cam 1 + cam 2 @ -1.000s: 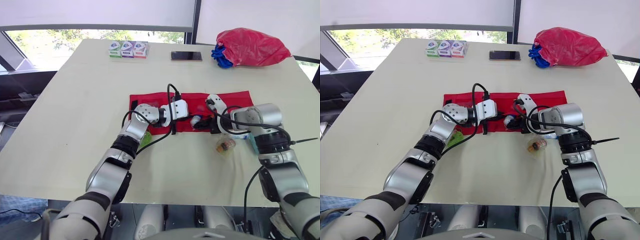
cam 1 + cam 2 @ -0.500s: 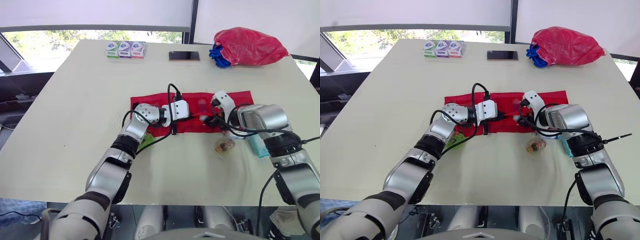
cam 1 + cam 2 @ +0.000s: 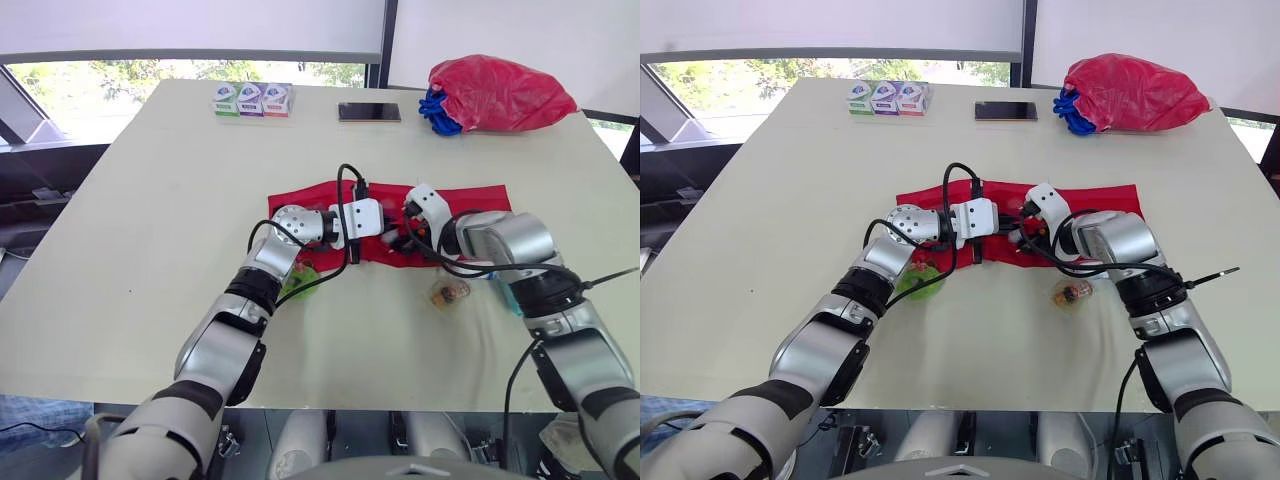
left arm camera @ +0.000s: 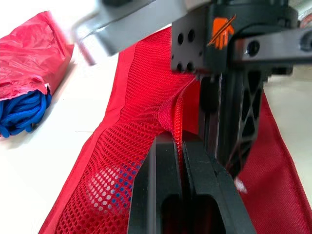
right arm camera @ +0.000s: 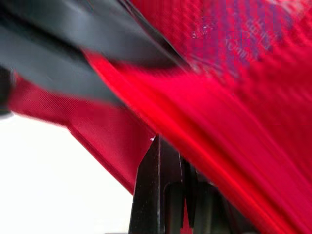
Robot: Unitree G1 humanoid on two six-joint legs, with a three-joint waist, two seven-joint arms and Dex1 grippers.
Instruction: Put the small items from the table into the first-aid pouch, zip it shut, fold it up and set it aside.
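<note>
The red first-aid pouch (image 3: 472,198) lies unfolded across the middle of the table, bunched up at its centre. My left gripper (image 3: 387,230) meets it from the left; in the left wrist view that gripper (image 4: 180,142) is shut on the pouch's red mesh and zipper edge (image 4: 146,97). My right gripper (image 3: 403,238) comes in from the right, almost touching the left one, and its fingers (image 5: 161,170) are shut against the red fabric. A small clear packet with brown contents (image 3: 450,291) and a green item (image 3: 297,281) lie on the table just in front of the pouch.
A teal packet (image 3: 508,291) lies partly under my right forearm. At the far edge stand three small boxes (image 3: 254,99), a phone (image 3: 369,112) and a red plastic bag with blue cord (image 3: 500,92). Bare table lies to the left and in front.
My right gripper has swung left, close to the left gripper. The pouch's left end has slid slightly right and its middle has bunched up.
</note>
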